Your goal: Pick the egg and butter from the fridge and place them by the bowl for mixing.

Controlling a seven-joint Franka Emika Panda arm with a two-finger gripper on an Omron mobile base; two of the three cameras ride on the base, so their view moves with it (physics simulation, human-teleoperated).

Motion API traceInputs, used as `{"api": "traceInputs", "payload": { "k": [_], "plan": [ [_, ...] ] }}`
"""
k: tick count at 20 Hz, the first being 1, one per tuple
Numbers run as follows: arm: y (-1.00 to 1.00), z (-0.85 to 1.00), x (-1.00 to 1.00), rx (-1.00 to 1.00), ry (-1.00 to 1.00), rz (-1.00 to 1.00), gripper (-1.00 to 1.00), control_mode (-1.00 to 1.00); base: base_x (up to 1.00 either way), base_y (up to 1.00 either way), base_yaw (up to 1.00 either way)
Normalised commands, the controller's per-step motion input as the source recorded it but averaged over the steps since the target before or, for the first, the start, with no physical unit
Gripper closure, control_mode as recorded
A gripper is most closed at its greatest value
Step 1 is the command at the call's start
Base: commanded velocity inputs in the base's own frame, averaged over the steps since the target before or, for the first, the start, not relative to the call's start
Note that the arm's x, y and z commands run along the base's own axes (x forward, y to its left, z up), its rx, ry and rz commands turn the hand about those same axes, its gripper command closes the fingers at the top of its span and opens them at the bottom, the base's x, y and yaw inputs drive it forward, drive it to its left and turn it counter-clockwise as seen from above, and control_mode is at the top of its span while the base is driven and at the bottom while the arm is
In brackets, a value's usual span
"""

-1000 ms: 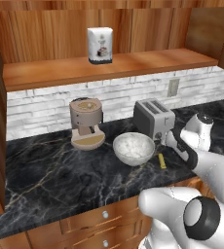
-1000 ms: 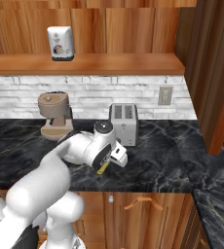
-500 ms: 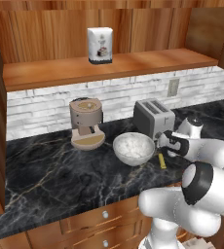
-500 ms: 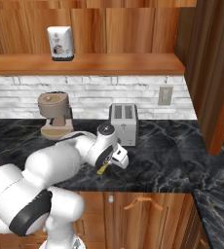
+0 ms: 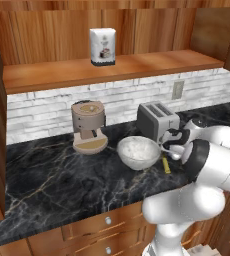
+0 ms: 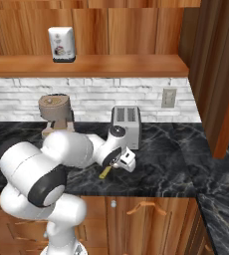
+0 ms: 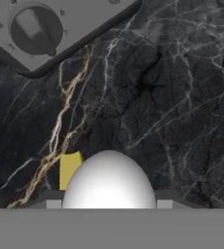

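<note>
One long stretch of bare black marble desk [image 5: 62,185] fills the lower left of the left base view, running to the front edge above the wooden drawers. Further right stand the brown coffee machine [image 5: 89,126], then the bowl [image 5: 138,152] at frame centre, with the grey toaster [image 5: 158,121] just behind it. The butter [image 5: 165,164] lies flat on the desk just right of the bowl, its long axis running from the toaster toward the front edge; in the right base view the butter [image 6: 105,172] slants from lower left to upper right. The fingers [image 5: 171,148] hang over the bar's far end, and in the hand view they pinch a white egg [image 7: 109,180] at bottom centre, with a yellow corner of the bar showing at its left. On the wooden shelf [image 5: 137,67] above sits a white packet [image 5: 102,46]; its print is too small to read. Right of the toaster in the right base view the desk lies bare up to a wooden side panel [image 6: 221,74].
</note>
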Motion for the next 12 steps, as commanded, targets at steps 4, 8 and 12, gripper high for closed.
{"api": "traceInputs", "payload": {
  "k": [4, 8, 12],
  "plan": [
    [-0.02, -0.30, 0.06, 0.05, 0.01, 0.00, 1.00, -1.00, 0.00, 0.00, 0.00],
    [0.07, -0.30, 0.00, 0.03, 0.00, 0.00, 1.00, -1.00, 0.00, 0.00, 0.00],
    [0.20, -0.22, 0.02, 0.01, 0.00, 0.00, -1.00, -1.00, 0.00, 0.00, 0.00]
  ]
}}
